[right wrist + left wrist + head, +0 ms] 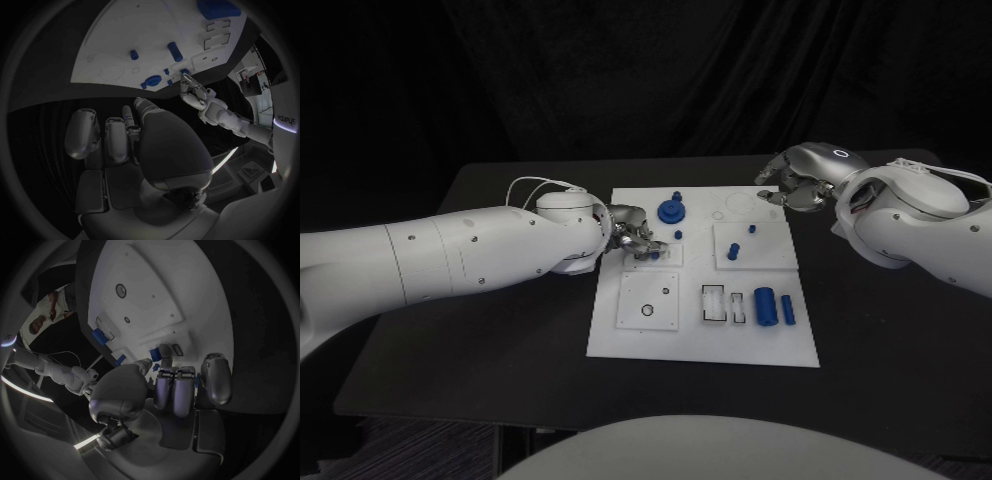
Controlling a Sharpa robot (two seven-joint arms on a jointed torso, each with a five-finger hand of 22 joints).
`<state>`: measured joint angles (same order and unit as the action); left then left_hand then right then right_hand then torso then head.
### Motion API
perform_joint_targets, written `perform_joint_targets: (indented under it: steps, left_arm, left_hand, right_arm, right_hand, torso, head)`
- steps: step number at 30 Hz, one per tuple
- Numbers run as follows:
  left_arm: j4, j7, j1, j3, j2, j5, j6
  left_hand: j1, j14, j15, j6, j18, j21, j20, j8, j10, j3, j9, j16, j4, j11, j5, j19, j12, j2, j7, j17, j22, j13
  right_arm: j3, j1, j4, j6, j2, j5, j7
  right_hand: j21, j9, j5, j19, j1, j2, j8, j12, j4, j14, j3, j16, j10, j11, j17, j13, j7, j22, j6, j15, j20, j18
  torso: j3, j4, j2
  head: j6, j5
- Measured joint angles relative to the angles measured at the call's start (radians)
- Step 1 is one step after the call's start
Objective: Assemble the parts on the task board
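Note:
The white task board point(733, 340) lies in the middle of the black table. My left hand point(632, 238) is over the board's left edge and pinches a small blue part point(155, 355) between thumb and a finger, low over a raised white block. My right hand point(795, 186) hovers at the board's far right corner, fingers curled in with nothing in them. A blue gear-shaped part point(674, 211) stands at the far middle. Two blue pegs point(751, 228) stand on the right block. A thick blue cylinder point(764, 305) and a thin one point(788, 309) lie near the right edge.
Beside the thick cylinder are two rectangular slots point(714, 303). The near left block has a round hole point(646, 309). Bare black table point(877, 330) runs along both sides of the board. In the right wrist view the board point(137, 30) and my left hand point(194, 95) show beyond the fingers.

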<state>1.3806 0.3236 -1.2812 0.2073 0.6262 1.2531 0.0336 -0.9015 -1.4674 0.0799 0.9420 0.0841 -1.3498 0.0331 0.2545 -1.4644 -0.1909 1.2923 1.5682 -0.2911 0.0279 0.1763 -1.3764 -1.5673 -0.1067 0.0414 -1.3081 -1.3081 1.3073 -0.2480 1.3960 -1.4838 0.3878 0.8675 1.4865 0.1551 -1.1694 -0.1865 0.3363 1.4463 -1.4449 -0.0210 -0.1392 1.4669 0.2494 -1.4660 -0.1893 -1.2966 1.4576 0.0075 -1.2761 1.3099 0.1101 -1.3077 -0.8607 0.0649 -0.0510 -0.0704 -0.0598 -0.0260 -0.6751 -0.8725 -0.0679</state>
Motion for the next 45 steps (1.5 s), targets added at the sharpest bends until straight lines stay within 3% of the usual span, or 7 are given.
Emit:
perform_joint_targets:
  steps: [3,11,20,23,36,45]
  left_arm:
    - [0.0,-0.003,0.0,-0.001,-0.001,0.0,-0.004]
    - [-0.003,-0.011,0.0,0.0,-0.004,-0.001,-0.012]
    - [-0.01,-0.013,0.0,-0.001,-0.008,-0.001,-0.016]
    - [-0.009,-0.013,0.001,-0.001,-0.008,-0.002,-0.017]
    - [0.015,-0.011,0.005,0.001,0.004,-0.001,-0.038]
    - [0.023,-0.009,0.008,0.002,0.008,-0.001,-0.045]
  left_hand:
    - [0.033,0.002,-0.005,0.003,0.0,0.004,0.003,-0.033,-0.002,0.036,-0.028,0.0,-0.001,-0.005,-0.033,0.0,0.0,-0.012,0.008,0.0,0.0,0.0]
    - [0.069,0.002,-0.005,0.015,0.0,0.004,0.009,-0.064,-0.002,0.093,-0.065,0.0,-0.001,-0.005,-0.077,-0.002,0.0,-0.022,0.019,0.0,0.0,0.0]
    - [0.081,0.002,-0.005,0.036,0.0,0.008,0.009,-0.066,-0.002,0.104,-0.071,0.0,0.001,-0.005,-0.078,-0.002,0.0,-0.034,0.014,0.0,0.0,0.0]
    - [0.07,0.002,-0.005,0.037,0.0,0.008,0.009,-0.066,-0.002,0.107,-0.074,0.0,0.004,-0.005,-0.065,-0.002,0.0,-0.045,0.013,0.0,0.0,0.0]
    - [-0.057,0.002,-0.005,0.041,0.0,0.012,0.008,-0.087,-0.002,0.121,-0.082,0.0,0.05,-0.005,0.014,-0.002,0.0,-0.005,0.009,0.0,0.0,0.0]
    - [-0.072,0.002,-0.005,0.041,0.0,0.012,0.008,-0.088,-0.002,0.119,-0.083,0.0,0.058,-0.005,0.024,-0.002,0.0,-0.007,0.009,0.0,0.0,0.0]
  right_arm:
    - [0.0,0.0,0.0,-0.001,0.0,0.0,0.001]
    - [0.0,0.0,0.0,-0.005,0.0,0.0,0.002]
    - [0.0,0.0,0.0,-0.01,0.0,0.0,0.006]
    - [0.0,0.0,0.0,-0.012,0.0,0.0,0.007]
    - [0.0,0.0,-0.001,-0.016,0.004,0.0,0.011]
    - [0.0,0.0,-0.001,-0.017,0.005,0.0,0.015]
  right_hand:
    - [0.0,0.0,0.0,0.0,0.0,0.0,0.0,0.0,0.0,0.0,0.0,0.0,0.0,0.0,0.0,0.0,0.0,0.0,0.0,0.0,0.0,0.0]
    - [0.004,0.0,0.0,0.0,0.0,0.0,0.0,0.001,0.0,0.0,0.0,0.0,0.0,0.0,0.002,0.0,0.003,0.0,-0.003,0.0,0.0,0.0]
    - [0.008,0.0,0.0,0.0,0.0,0.0,0.0,-0.003,-0.003,0.0,-0.003,0.004,0.0,0.0,0.004,0.001,0.003,0.0,-0.003,0.0,0.0,0.0]
    - [0.008,0.0,0.0,0.0,0.0,0.0,0.0,-0.003,-0.003,0.0,-0.003,0.004,0.0,0.0,0.004,0.001,0.003,0.0,-0.003,0.0,0.0,0.0]
    - [0.008,0.001,0.0,0.0,0.0,0.0,0.0,-0.003,0.0,0.0,-0.006,0.004,0.0,0.0,0.006,0.0,0.003,0.0,-0.003,0.0,0.0,0.0]
    - [0.008,0.002,0.0,0.0,0.0,0.0,0.0,-0.003,0.0,0.0,-0.005,0.004,0.0,0.0,0.006,0.0,0.003,0.0,-0.003,0.0,0.0,0.0]
  torso:
    - [0.0,0.0,0.0]
    - [0.0005,0.0,-0.001]
    - [0.0005,-0.0004,-0.002]
    - [0.0004,-0.0004,-0.002]
    - [0.0,0.0003,-0.002]
    - [0.0001,-0.0006,0.0]
  head:
    - [0.0,0.0]
    - [0.0,-0.003]
    - [0.0,-0.001]
    - [0.0,-0.001]
    - [0.0,-0.001]
    - [0.0,0.002]
